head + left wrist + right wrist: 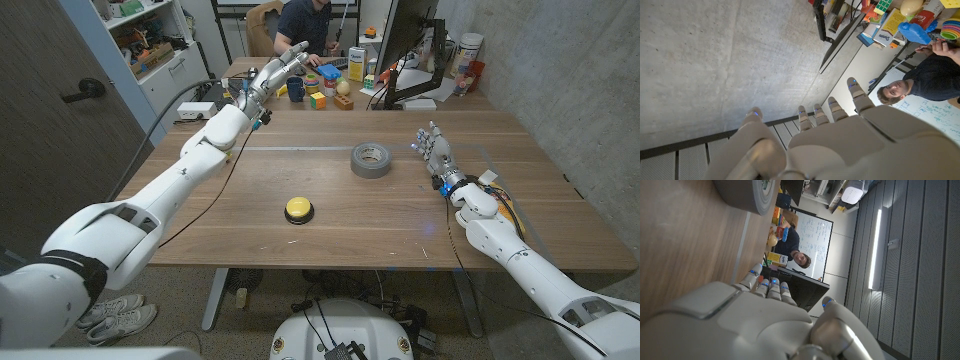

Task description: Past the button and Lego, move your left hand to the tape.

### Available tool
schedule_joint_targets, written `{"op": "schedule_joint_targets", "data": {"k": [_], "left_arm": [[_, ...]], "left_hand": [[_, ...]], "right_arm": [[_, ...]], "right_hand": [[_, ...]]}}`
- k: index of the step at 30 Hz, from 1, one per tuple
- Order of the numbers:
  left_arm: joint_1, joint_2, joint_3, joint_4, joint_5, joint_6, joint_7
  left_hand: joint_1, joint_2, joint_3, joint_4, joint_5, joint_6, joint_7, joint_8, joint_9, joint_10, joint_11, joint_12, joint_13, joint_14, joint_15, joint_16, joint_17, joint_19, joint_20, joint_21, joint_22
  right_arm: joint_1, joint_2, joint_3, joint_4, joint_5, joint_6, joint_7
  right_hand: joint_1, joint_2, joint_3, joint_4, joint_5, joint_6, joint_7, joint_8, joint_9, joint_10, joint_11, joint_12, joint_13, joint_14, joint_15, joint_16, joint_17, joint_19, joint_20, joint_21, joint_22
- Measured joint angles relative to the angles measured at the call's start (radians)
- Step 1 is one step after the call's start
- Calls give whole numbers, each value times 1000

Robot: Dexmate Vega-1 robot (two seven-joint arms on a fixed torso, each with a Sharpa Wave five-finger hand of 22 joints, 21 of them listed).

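Left hand [283, 66] is up high in the upper middle of the head view, fingers stretched out and apart, gripping nothing, reaching over the far end of the wooden surface [250, 230] toward the clutter of coloured blocks [318, 98]. The grey tape roll [370, 159] lies flat right of centre, well apart from that hand. The yellow button [299, 209] sits lower, near the middle. Right hand [437, 156] stands at the right, just beside the tape, fingers apart and empty. A person [303, 25] sits at the top edge.
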Motion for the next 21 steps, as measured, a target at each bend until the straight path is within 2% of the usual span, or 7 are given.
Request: {"op": "schedule_joint_targets", "data": {"k": [1, 10, 13, 18, 21], "left_arm": [[0, 0, 0, 0, 14, -3, -10], [-130, -5, 71, 91, 95, -40, -81], [-152, -8, 85, 111, 118, -58, -100], [-217, -26, 132, 170, 160, -93, -128], [-243, -36, 153, 197, 180, -114, -137]], "left_hand": [[0, 0, 0, 0, 0, 0, 0, -3, 0, 0, 0, 0, 0, 0, 0, 0, 0, 0, 0, 0, 0], [8, 0, 0, -8, 0, 0, 0, -4, 0, -5, 6, 0, 0, 0, 0, 0, 0, 0, 0, -4, 0], [8, 0, 0, -8, 0, 0, 0, -4, 0, -5, 6, 0, 0, 0, 0, 0, 0, 0, 0, -4, 0], [12, -4, -4, -12, 0, 0, 0, -7, 0, -13, -2, -1, 0, -5, -5, 0, 0, 0, 0, -4, 0], [20, -12, -5, -19, 0, -8, 0, -7, 0, -18, 3, -5, 0, -10, 0, 0, 0, 0, 0, -4, 0]], "right_arm": [[0, 0, 0, 0, 0, 0, 0], [-6, -1, 3, -3, 1, 3, -2], [-7, -1, 3, -3, 2, 4, -3], [-7, 2, 3, 2, 2, 9, -3], [-7, 5, 3, 5, 2, 11, -3]], "right_hand": [[0, 0, 0, 0, 0, 0, 0, 0, 0, 0, 0, 0, 0, 0, 0, 0, 0, 0, 0, 0, 0], [0, 0, 0, 0, 0, 0, 0, 0, 0, 0, 0, 0, 0, 0, 0, -4, 0, 0, 0, 0, 0], [0, 0, 0, 0, 0, 0, 0, 0, 0, 0, 0, 0, 0, 0, 0, -4, 0, 0, 0, -8, 0], [0, 0, 0, 0, 0, 0, 0, 0, 0, 0, 0, 0, 0, 0, 0, -4, 0, 0, 0, -8, 5], [0, 0, 0, 0, 0, 0, 0, 0, 0, 0, 0, 0, 0, 0, 0, -4, 0, 0, 0, -8, 5]]}}
